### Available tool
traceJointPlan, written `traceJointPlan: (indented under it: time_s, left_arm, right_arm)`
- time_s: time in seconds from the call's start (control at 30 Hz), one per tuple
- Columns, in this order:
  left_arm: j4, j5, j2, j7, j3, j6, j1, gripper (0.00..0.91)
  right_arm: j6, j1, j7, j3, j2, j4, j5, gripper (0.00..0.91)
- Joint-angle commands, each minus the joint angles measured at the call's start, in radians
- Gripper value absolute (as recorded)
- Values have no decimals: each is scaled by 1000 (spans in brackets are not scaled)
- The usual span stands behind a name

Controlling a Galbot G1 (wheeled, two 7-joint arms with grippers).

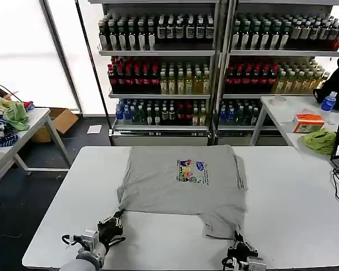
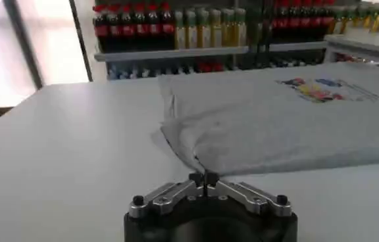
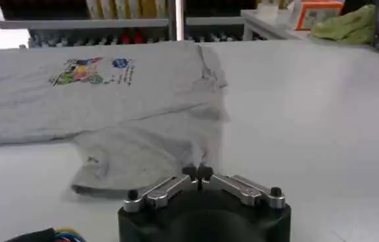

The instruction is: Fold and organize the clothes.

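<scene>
light grey T-shirt (image 1: pixel 175 183), multicoloured chest print (image 1: pixel 191 171)

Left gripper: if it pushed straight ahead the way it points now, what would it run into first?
The left gripper, fingers shut, sits right at the near folded edge of the grey T-shirt. Going straight on, it would likely meet that cloth edge at once; contact may already exist.

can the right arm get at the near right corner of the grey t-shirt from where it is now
Probably yes. The right claw already sits shut at the T-shirt hem, on its crumpled near corner, with bare table around it and nothing between.
</scene>
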Motion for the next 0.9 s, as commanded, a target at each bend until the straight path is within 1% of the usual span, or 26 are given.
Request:
traceJointPlan:
  time_s: [0.03, 0.2, 0.47, 0.7, 0.9]
  left_arm:
    - [-33, -7, -3, 2, -3, -62, -20, 0]
    - [-39, -18, -6, 3, -10, -86, -36, 0]
    - [-2, -31, -7, 1, 9, -104, -99, 0]
    - [45, -40, -8, 0, 27, -109, -165, 0]
    - [77, -47, -2, 3, 30, -109, -194, 0]
  right_arm:
    - [21, 41, -30, 17, 2, 32, -34, 0]
    - [33, 73, -53, 23, 22, 27, -79, 0]
    - [42, 142, -86, 40, 37, 3, -114, 0]
    - [34, 232, -106, 56, 34, -37, -114, 0]
    - [11, 332, -109, 54, 35, -80, -103, 0]
